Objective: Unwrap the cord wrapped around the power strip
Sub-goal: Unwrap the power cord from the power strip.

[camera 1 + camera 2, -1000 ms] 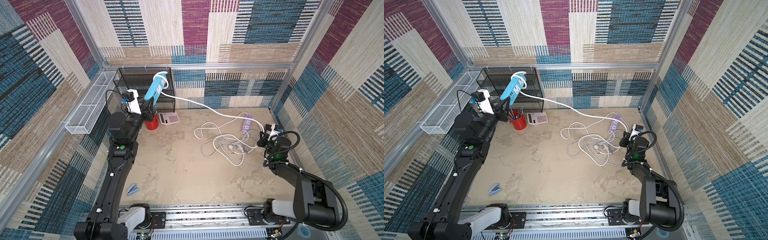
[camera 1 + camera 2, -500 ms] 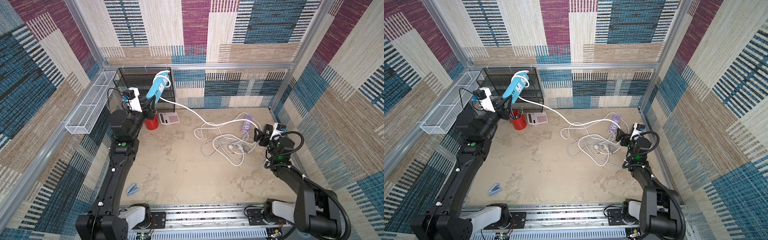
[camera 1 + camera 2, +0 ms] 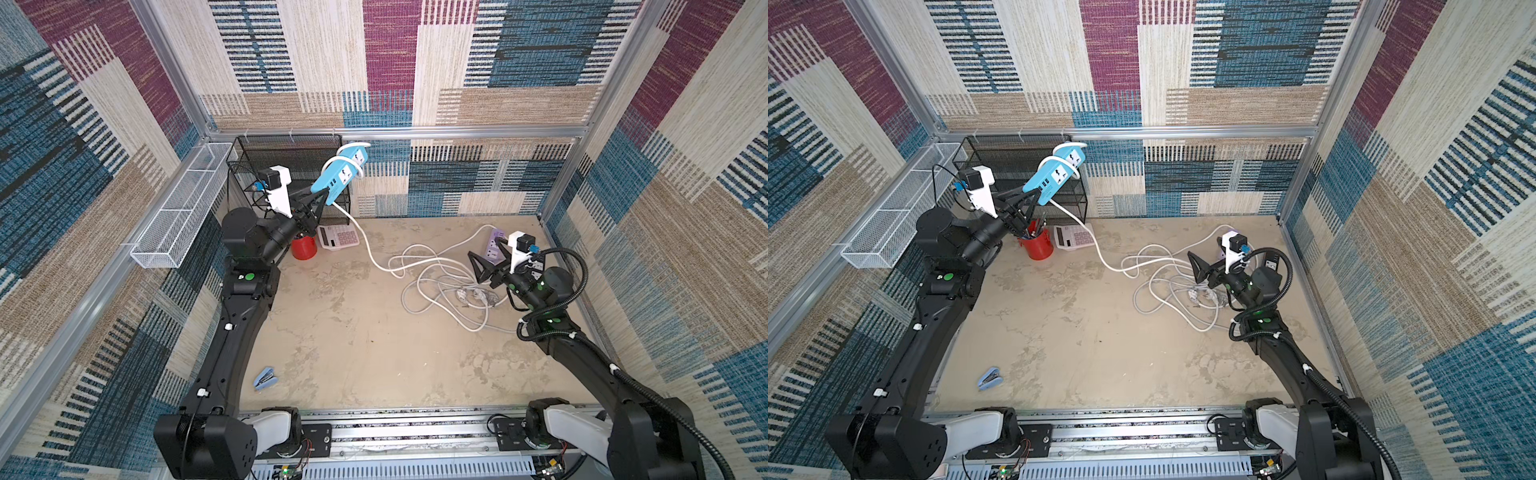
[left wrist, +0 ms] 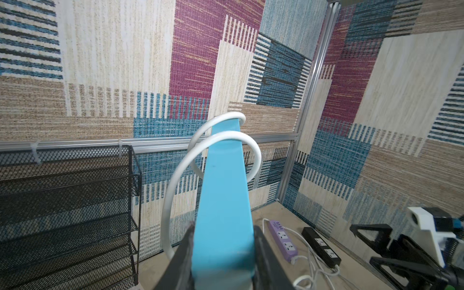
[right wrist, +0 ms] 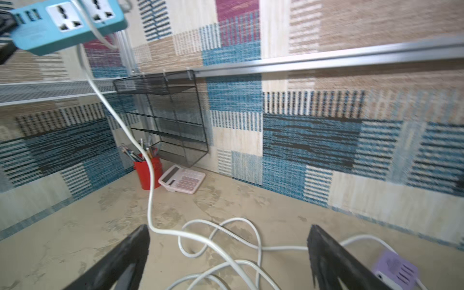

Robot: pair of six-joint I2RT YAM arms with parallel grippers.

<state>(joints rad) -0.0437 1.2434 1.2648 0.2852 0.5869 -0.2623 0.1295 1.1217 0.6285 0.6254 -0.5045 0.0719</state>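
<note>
**Upper Left: Two Turns of Cord Left on the Raised Strip**

Toward the upper left of both top views, the left gripper (image 3: 322,198) was clamped on the lower end of the blue power strip (image 3: 343,172). It held the strip tilted up in the air in front of the black mesh rack (image 3: 286,166), above the red pen cup (image 3: 304,248) and the calculator (image 3: 338,237). In the left wrist view, two slack turns of the white cord (image 4: 226,136) ringed the upper half of the strip, standing off its body rather than lying tight. Where the cord entered the strip could not be told.

From the gripped end the cord dropped down and to the right across the table. Near the middle of the frame it lay in loose curls, mixed with a heap of grey cable (image 3: 440,291).

Further right, the right gripper (image 3: 490,259) hung well above that heap with its jaws spread wide and nothing between them. A purple power strip (image 3: 492,245) lay just behind it.

By the look of it, most of the job was done, since the bulk of the cord lay free on the table. What was left was the last two turns at the strip's far end. Clearing them would likely call for the empty right gripper to take the cord and lead it off over that end.
</note>
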